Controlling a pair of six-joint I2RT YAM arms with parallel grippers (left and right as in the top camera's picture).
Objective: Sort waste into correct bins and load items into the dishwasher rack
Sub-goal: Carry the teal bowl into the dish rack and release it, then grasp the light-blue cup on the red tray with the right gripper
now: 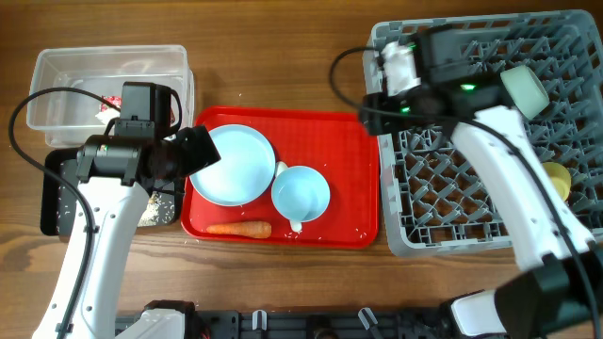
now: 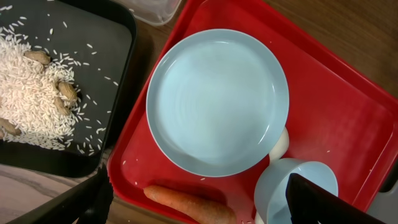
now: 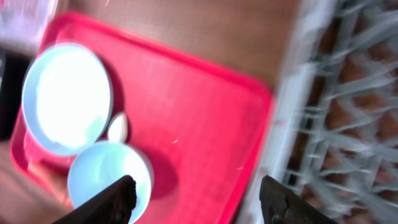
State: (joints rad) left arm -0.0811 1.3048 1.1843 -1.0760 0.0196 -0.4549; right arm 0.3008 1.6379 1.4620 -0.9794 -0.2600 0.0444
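I see my left jaws apart and empty above the plate [image 2: 217,102] on the red tray [image 2: 348,118]; my right jaws, likewise apart, hover where tray meets rack [image 1: 443,242].

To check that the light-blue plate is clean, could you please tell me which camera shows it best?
The left wrist view: the plate is whole, sharp and close. Overhead, the left arm covers its left edge; the right wrist view shows it blurred and washed out.
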